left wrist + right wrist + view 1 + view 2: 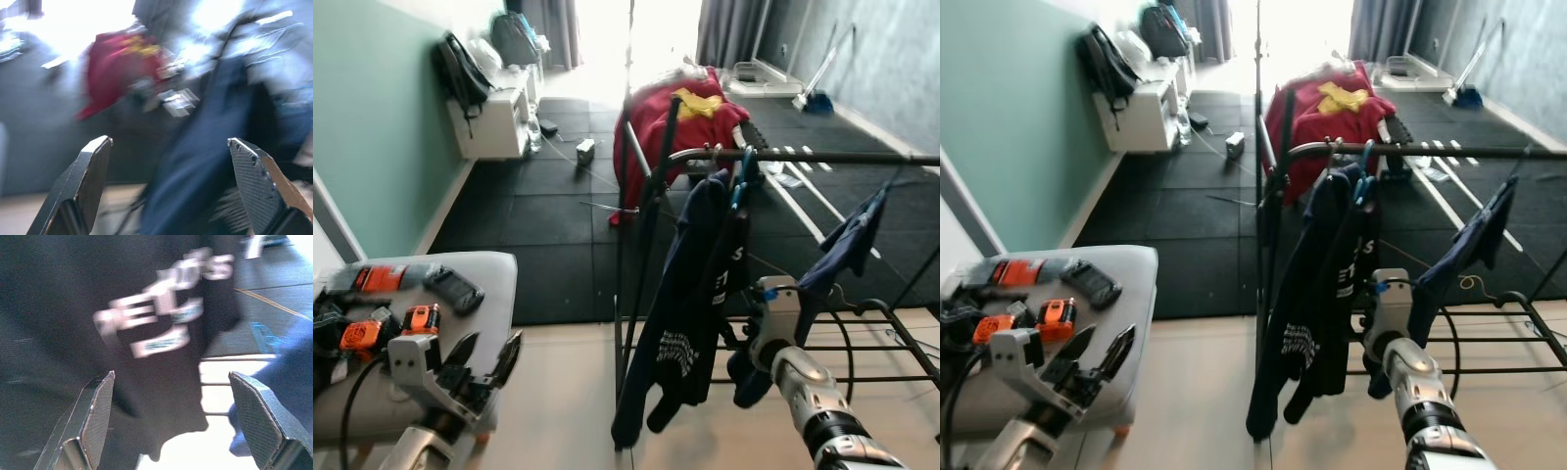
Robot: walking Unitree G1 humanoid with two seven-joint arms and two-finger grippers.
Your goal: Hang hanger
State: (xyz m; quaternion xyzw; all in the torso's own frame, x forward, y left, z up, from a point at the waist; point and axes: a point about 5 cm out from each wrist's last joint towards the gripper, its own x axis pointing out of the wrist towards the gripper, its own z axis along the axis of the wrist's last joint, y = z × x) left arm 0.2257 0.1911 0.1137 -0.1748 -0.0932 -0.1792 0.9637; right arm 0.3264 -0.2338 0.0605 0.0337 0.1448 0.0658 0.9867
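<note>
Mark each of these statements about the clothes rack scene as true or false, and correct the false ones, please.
1. Dark garments hang from the rack's top rail. True.
2. The left gripper holds a hanger. False: it is open and empty.
3. A red cloth is draped over the far end of the rack. True.
4. The right gripper is shut on a garment. False: it is open, facing a dark printed garment.
5. Orange tools lie on the floor. False: they lie on a grey table.
</note>
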